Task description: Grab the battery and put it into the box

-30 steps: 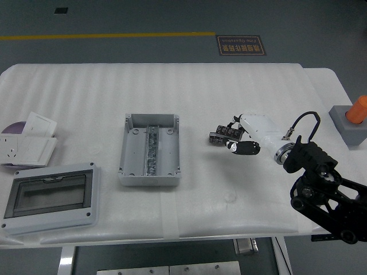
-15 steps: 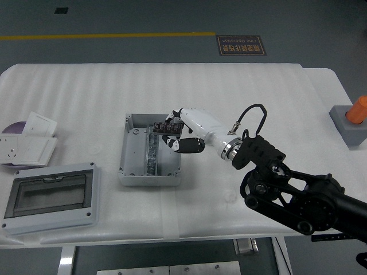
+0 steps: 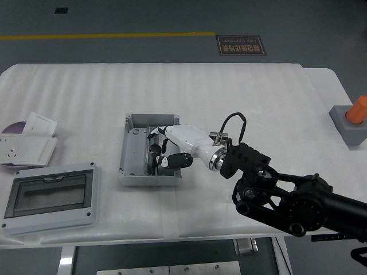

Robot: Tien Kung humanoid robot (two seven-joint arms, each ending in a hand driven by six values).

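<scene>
The grey open box [image 3: 129, 122] sits at the table's middle, with a metal rail along its floor. My right hand [image 3: 162, 152], white with black fingertips, reaches in from the lower right and is over the rail. Its fingers [image 3: 179, 161] have opened around the small dark battery [image 3: 153, 151], which is mostly hidden by the hand. I cannot tell whether the battery touches the box floor. My left arm is out of view.
The box's grey lid [image 3: 50, 197] with a clear window lies at the front left. A white socket plate [image 3: 26, 150] and a purple disc [image 3: 14, 128] lie at the left edge. An orange piece on a grey block [image 3: 353, 118] stands at the right edge.
My right hand carried the battery leftward from the table's right of centre, over the box's right wall, and is now over the rail.
</scene>
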